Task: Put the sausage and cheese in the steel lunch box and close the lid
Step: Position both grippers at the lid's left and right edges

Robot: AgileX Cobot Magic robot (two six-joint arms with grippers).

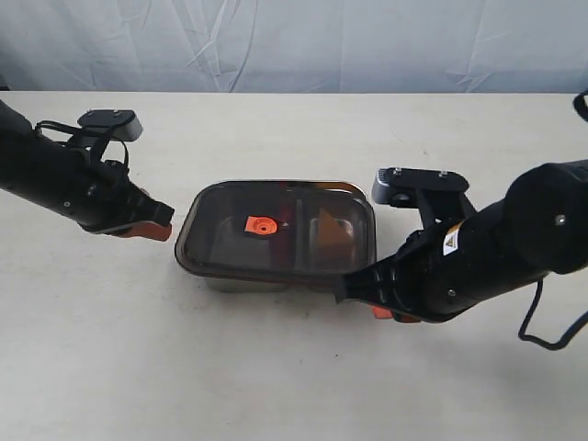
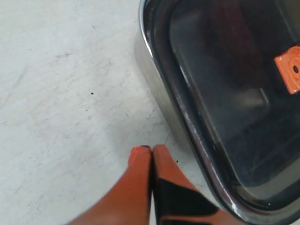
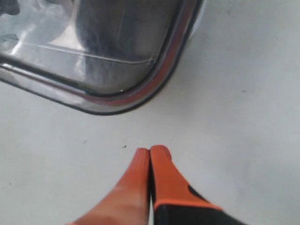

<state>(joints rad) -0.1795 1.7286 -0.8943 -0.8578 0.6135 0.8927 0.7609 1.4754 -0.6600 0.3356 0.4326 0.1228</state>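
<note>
The dark smoky lid [image 1: 225,230] lies on the steel lunch box [image 1: 241,284], its orange valve [image 1: 260,225] at the centre. Through the lid a dim orange-brown shape, probably the cheese [image 1: 334,231], shows in the right compartment. The sausage is dimly visible as a dark red shape near the middle. My left gripper [image 1: 162,231] is shut and empty, just left of the box; in the left wrist view its tips [image 2: 152,149] hover over the table beside the box wall [image 2: 154,91]. My right gripper [image 1: 382,312] is shut and empty at the box's front right corner, tips [image 3: 150,150] short of the lid rim [image 3: 140,91].
The pale tabletop [image 1: 276,367] stretches around the box, with a wrinkled white backdrop [image 1: 294,41] behind it. The right arm's dark body [image 1: 496,248] looms over the table right of the box. A black cable [image 1: 542,331] hangs at the far right.
</note>
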